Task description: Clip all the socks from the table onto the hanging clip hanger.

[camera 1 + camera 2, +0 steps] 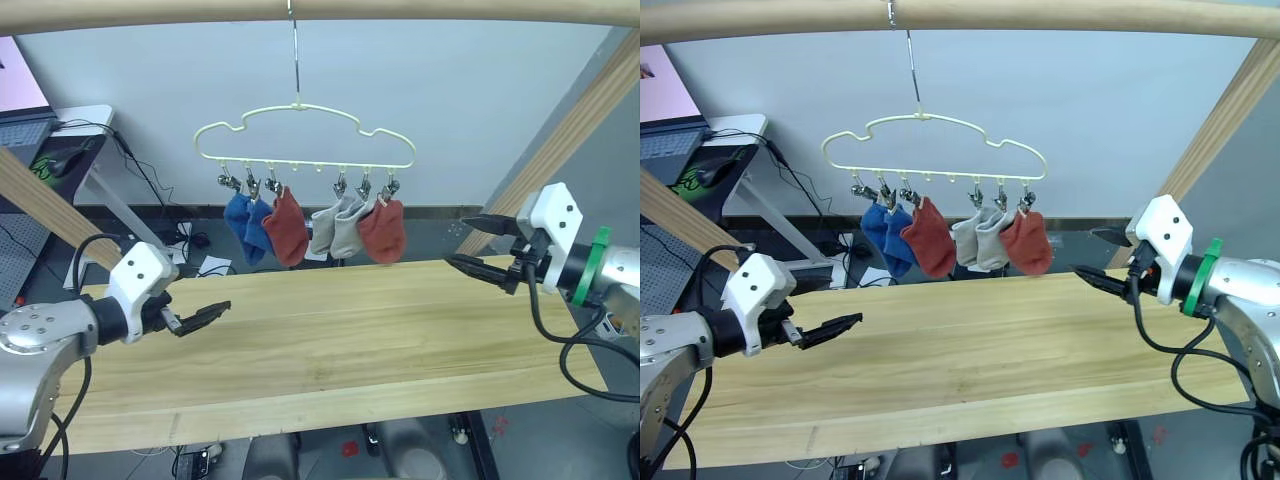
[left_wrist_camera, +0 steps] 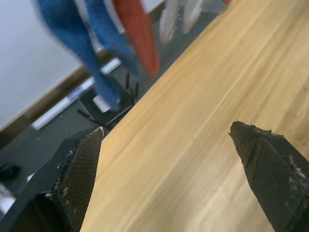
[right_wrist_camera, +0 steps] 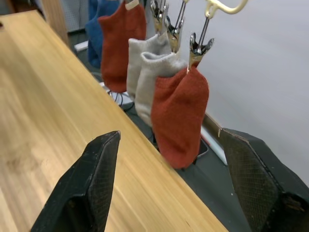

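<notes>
All six socks (image 1: 312, 226) already hang clipped to the clip hanger (image 1: 305, 140), up and ahead of both grippers, and none lies on the table (image 1: 340, 340), so the sensible finish is probably to draw both arms back without brushing them. The left gripper (image 1: 200, 318) and right gripper (image 1: 478, 247) hover well above the tabletop, jaws wide apart, holding nothing
</notes>
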Robot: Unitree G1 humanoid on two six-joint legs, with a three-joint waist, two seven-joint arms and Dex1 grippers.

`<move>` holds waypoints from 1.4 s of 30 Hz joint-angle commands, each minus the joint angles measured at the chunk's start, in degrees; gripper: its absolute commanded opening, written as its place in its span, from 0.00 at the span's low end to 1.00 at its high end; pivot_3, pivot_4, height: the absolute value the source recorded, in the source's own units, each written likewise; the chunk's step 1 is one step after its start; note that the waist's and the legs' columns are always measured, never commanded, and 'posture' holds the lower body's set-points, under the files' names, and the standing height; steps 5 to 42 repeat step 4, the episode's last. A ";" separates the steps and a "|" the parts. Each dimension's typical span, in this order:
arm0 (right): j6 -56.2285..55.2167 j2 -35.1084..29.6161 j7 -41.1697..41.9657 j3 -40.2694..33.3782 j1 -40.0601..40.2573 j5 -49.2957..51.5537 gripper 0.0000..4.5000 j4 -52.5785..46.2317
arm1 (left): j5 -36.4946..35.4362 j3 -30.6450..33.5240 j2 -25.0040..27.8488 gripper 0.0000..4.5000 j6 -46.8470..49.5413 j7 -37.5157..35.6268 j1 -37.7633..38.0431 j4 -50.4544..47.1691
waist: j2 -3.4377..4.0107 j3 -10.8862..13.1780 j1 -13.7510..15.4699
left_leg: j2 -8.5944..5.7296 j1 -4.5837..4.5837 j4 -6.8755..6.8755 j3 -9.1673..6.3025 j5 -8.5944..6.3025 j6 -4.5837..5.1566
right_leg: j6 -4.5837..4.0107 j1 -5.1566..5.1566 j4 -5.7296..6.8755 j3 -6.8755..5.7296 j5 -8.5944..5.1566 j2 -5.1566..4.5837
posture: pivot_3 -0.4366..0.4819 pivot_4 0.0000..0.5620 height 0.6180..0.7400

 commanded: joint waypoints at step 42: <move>-4.72 -2.73 3.39 -1.28 -1.75 0.49 0.76 3.31 | -1.95 4.80 0.33 1.00 0.64 -0.07 0.30 0.28 | -0.08 -0.73 0.74 | 0.00 0.00 -0.01 0.10 0.00 0.00 | -0.10 0.00 -0.01 -0.01 0.06 0.00 | 0.37 0.22 0.97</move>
